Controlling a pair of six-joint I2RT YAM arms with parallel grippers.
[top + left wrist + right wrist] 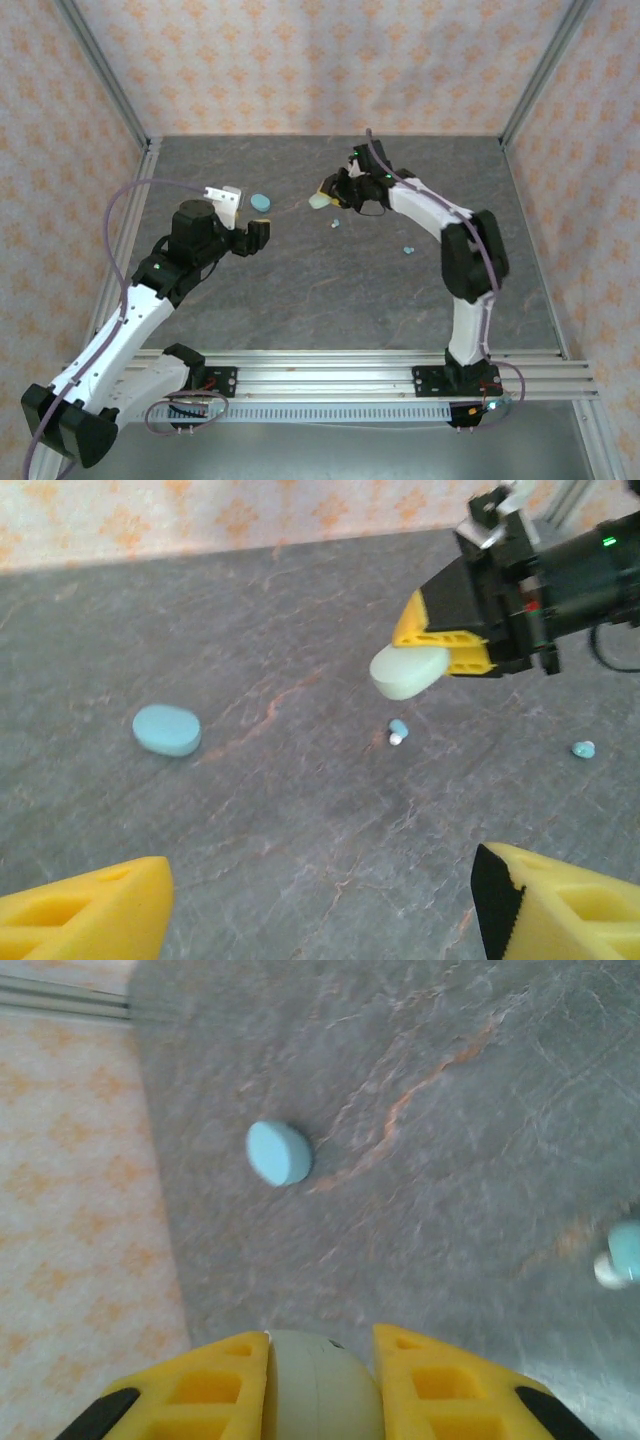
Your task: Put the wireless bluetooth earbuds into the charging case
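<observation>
I've got my right gripper (320,1385) pinched on the pale mint case (408,672), lifted off the table (300,300), I'd say to present it for loading. My left gripper (320,910) hangs wide and empty. One earbud (398,731) lies just under the case, a second earbud (583,748) off to the right and the blue case (166,729) to the left, all well in from the walls (300,60), with room to work.

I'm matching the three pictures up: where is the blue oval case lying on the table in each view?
Top external: blue case, upper middle, left of centre.
Left wrist: blue case, left of middle.
Right wrist: blue case, upper left.
Shared landmark: the pale case held by the right end effector.
</observation>
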